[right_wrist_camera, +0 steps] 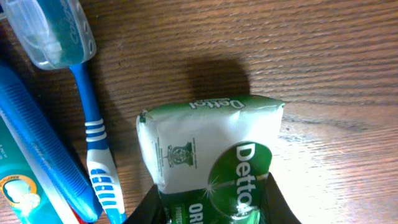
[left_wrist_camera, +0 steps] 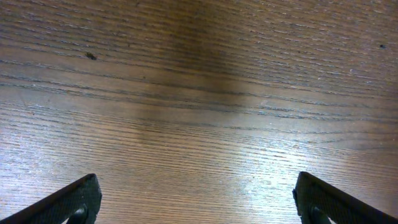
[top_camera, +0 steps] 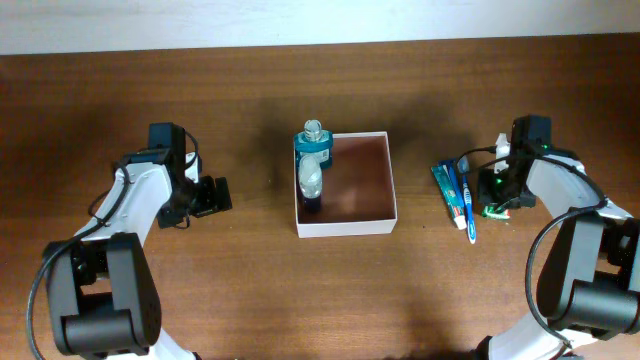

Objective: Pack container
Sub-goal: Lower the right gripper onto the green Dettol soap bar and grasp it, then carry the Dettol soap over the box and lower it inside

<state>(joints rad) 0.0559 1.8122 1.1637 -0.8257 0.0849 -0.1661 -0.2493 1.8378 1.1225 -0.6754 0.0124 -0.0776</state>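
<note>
While the right tool [right_wrist_camera: 211, 208] is clamped on a green-and-white Dettol soap bar [right_wrist_camera: 208, 149] at the right side of the worktop [top_camera: 120, 100], just beside a blue toothbrush [right_wrist_camera: 93, 143] and a toothpaste tube [top_camera: 446, 184], the left tool [left_wrist_camera: 196, 202] sits released, fingers wide apart over bare wood, well left of the container [top_camera: 362, 180]. Container is mid-worktop, open side up, with a teal bottle [top_camera: 314, 148] and a clear bottle [top_camera: 311, 180] at its left wall.

Green-white soap pack [right_wrist_camera: 208, 149]: "Dettol" printed twice, small along top edge, large on green badge
</note>
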